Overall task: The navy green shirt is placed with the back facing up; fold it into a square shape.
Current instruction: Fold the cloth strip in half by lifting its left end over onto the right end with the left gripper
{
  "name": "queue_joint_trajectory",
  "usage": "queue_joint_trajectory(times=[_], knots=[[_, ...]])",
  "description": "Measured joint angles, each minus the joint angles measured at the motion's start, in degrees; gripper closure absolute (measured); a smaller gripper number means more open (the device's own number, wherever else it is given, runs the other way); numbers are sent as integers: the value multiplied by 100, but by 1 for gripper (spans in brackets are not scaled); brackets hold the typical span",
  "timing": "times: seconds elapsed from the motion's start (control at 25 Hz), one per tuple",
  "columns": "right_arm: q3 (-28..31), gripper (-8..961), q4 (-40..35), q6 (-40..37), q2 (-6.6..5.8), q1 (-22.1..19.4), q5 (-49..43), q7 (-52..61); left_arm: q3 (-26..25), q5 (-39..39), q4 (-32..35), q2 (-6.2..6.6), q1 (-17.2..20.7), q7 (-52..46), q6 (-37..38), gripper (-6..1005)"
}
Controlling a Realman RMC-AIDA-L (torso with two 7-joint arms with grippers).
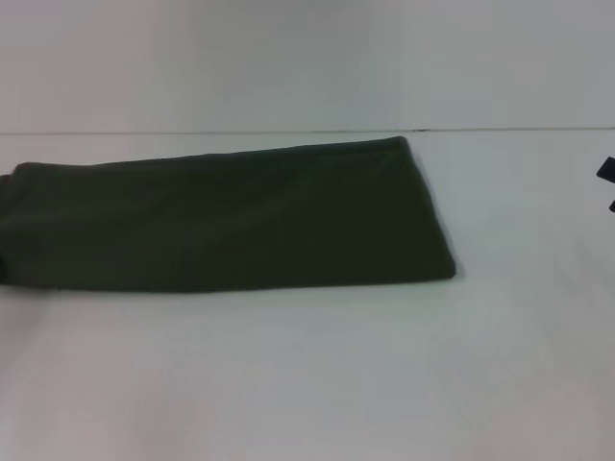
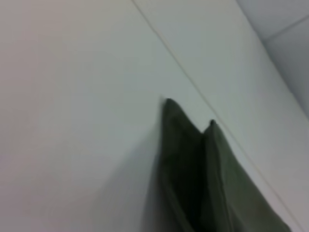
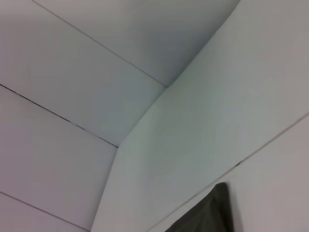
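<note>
Nearest you lies bare white table (image 1: 307, 384). Beyond it, the shirt (image 1: 221, 221) lies flat as a long folded band, running from the left edge to right of centre, plain side up. Its right end is squared off, and its far edge sits close to the table's back seam. At the far right edge you can glimpse a dark bit of the right gripper (image 1: 606, 178), off the cloth; you cannot tell how its fingers stand. The left gripper is out of sight.

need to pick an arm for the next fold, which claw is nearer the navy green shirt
Cannot say for sure. The right claw shows only as a dark bit at the right edge, apart from the navy green shirt. The left claw is out of view.
</note>
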Motion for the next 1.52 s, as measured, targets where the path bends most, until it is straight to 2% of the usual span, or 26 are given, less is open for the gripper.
queue_joint_trajectory(times=[0.2, 0.44, 0.48, 0.56, 0.76, 0.84, 1.0, 1.2, 1.32, 1.4, 1.52], knots=[[2, 24, 19, -4, 10, 26, -6, 2, -68, 114, 98, -8, -26, 13, 43, 955], [2, 24, 43, -7, -1, 34, -11, 3, -79, -242, 624, -159, -108, -45, 836, 955], [2, 24, 43, -12, -3, 35, -8, 3, -78, -467, 865, -202, -234, -139, 1288, 955], [2, 24, 43, -31, -3, 37, -5, 1, -59, -570, 1049, -210, -459, -294, 1684, 955], [1, 24, 43, -38, 22, 37, 0, -29, 162, -556, 1228, -257, -1147, -518, 2131, 956], [1, 24, 43, -34, 31, 37, 1, -34, 333, -553, 1228, -354, -1397, -516, 2095, 956], [-7, 23, 42, -11, 53, 50, 4, -35, 975, -542, 1232, -655, -1786, -415, 1721, 956], [-38, 23, 40, 2, 59, 102, -11, -27, 1564, -543, 1205, -1082, -2043, 79, 1099, 956], [-46, 22, 43, 4, 60, 128, -19, -24, 1991, -548, 1081, -1297, -2173, 347, 656, 956], [-51, 22, 54, 10, 60, 141, -23, -25, 2423, -562, 850, -1373, -2309, 491, 233, 956], [-60, 22, 104, 12, 58, 167, -28, -36, 3143, -587, 407, -1398, -2584, 583, -372, 956]])
